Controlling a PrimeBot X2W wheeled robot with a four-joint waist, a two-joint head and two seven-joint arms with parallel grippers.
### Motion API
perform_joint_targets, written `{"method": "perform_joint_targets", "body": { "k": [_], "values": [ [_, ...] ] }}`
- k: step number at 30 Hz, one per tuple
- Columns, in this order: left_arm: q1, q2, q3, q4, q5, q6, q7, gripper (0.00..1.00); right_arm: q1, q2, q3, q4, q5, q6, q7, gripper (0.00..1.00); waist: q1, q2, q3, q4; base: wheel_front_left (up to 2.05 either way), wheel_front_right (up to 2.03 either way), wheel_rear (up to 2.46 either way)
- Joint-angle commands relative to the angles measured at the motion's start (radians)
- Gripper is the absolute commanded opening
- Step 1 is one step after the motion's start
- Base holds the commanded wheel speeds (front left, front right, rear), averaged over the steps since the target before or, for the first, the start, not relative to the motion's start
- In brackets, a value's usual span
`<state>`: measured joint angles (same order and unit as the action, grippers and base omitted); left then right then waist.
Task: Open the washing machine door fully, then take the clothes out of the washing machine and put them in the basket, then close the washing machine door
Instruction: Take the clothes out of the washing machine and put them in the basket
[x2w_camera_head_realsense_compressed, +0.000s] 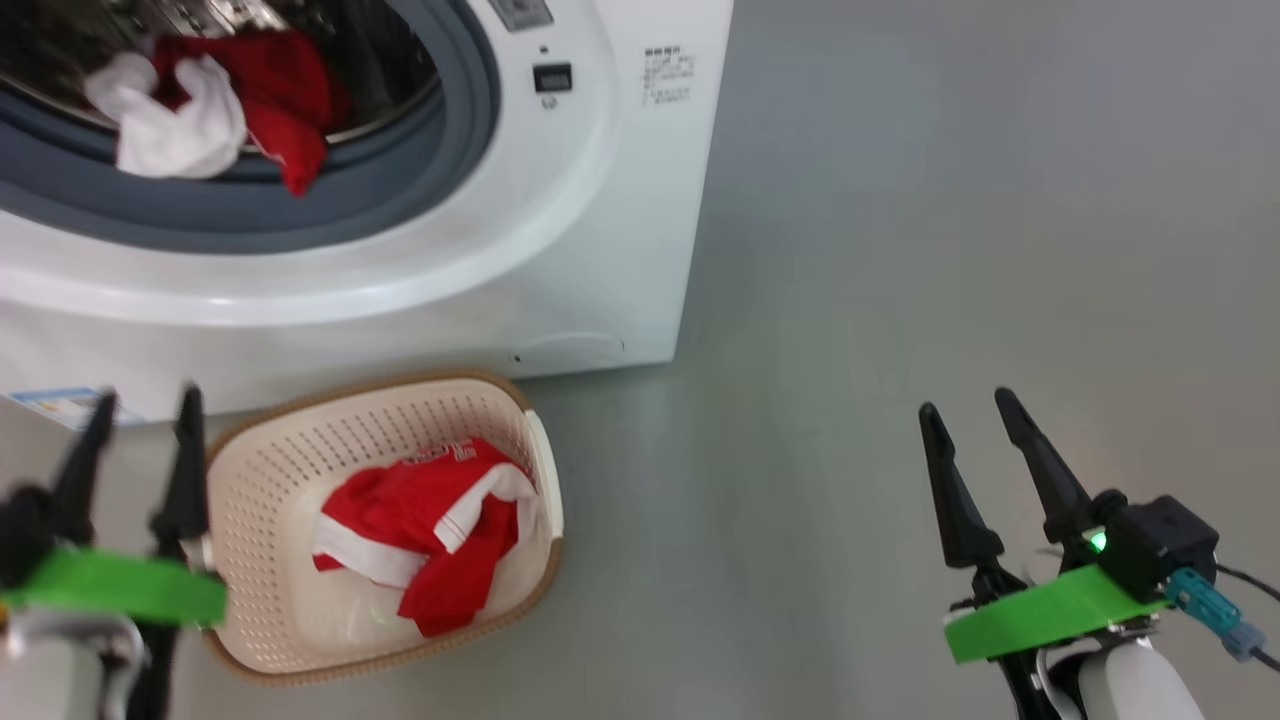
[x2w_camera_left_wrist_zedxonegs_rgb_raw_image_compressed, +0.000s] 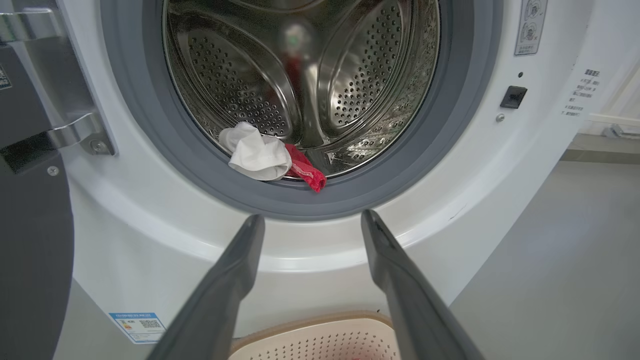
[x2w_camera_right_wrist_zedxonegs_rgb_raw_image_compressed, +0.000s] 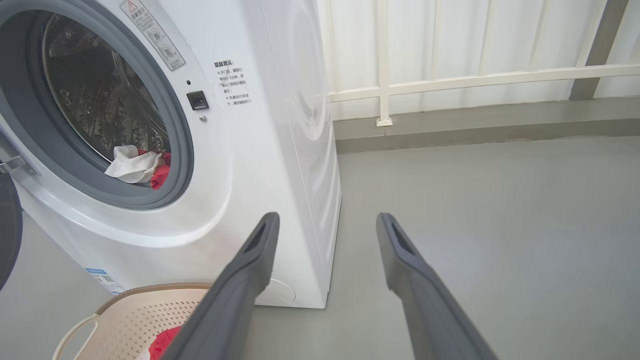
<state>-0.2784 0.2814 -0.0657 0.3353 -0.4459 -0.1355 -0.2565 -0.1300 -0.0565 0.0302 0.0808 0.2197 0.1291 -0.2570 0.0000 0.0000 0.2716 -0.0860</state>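
On washing machine (x2w_camera_right_wrist_zedxonegs_rgb_raw_image_compressed: 280, 150) front: Chinese notice (x2w_camera_right_wrist_zedxonegs_rgb_raw_image_compressed: 232, 82), too small to read; warning-triangle sticker (x2w_camera_right_wrist_zedxonegs_rgb_raw_image_compressed: 152, 35) above; blue QR label (x2w_camera_left_wrist_zedxonegs_rgb_raw_image_compressed: 137, 325) low down. White lettering (x2w_camera_head_realsense_compressed: 452, 452) on red garment (x2w_camera_head_realsense_compressed: 420, 515), illegible.

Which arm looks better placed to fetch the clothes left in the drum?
Probably the left. The left pincer is open and points straight at the white cloth and red garment in the drum; the right pincer points past the washing machine at the floor.

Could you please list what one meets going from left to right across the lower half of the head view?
left gripper → basket → right gripper
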Motion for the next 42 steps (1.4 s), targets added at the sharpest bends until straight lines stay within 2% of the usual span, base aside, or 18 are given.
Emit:
{"method": "perform_joint_targets", "body": {
  "k": [1,4,10,17,26,36,42],
  "values": [
    [-0.084,0.06,0.017,0.013,-0.013,0.005,-0.005,1.0,-0.032,0.005,0.035,-0.029,-0.015,0.002,-0.005,1.0,0.0,0.0,0.074,-0.021,0.0,0.0,0.0],
    [-0.207,0.105,-0.019,0.082,-0.013,0.005,0.007,1.0,-0.055,0.006,0.043,-0.037,0.014,0.002,-0.005,1.0,0.0,0.0,0.119,-0.034,0.0,0.0,0.0],
    [-0.403,0.151,-0.063,0.183,-0.004,0.005,0.068,1.0,-0.087,0.006,0.055,-0.056,0.057,0.002,-0.005,1.0,0.0,0.0,0.195,-0.055,0.0,0.0,0.0],
    [-0.641,0.2,-0.151,0.339,0.105,0.019,0.145,1.0,-0.133,0.006,0.078,-0.068,0.094,0.002,-0.005,1.0,0.0,0.0,0.279,-0.087,0.0,0.0,0.0],
    [-0.868,0.215,-0.278,0.529,0.26,0.056,0.22,1.0,-0.164,0.006,0.098,-0.071,0.124,0.002,-0.005,1.0,0.0,0.0,0.316,-0.115,0.0,0.0,0.0],
    [-1.066,0.241,-0.373,0.724,0.377,0.092,0.232,1.0,-0.177,0.006,0.127,-0.079,0.15,0.002,-0.005,1.0,0.0,0.0,0.342,-0.153,0.0,0.0,0.0],
    [-1.127,0.263,-0.43,0.8,0.436,0.113,0.227,1.0,-0.175,0.006,0.141,-0.083,0.156,0.002,-0.005,1.0,0.0,0.0,0.352,-0.173,0.0,0.0,0.0]
  ]
}}
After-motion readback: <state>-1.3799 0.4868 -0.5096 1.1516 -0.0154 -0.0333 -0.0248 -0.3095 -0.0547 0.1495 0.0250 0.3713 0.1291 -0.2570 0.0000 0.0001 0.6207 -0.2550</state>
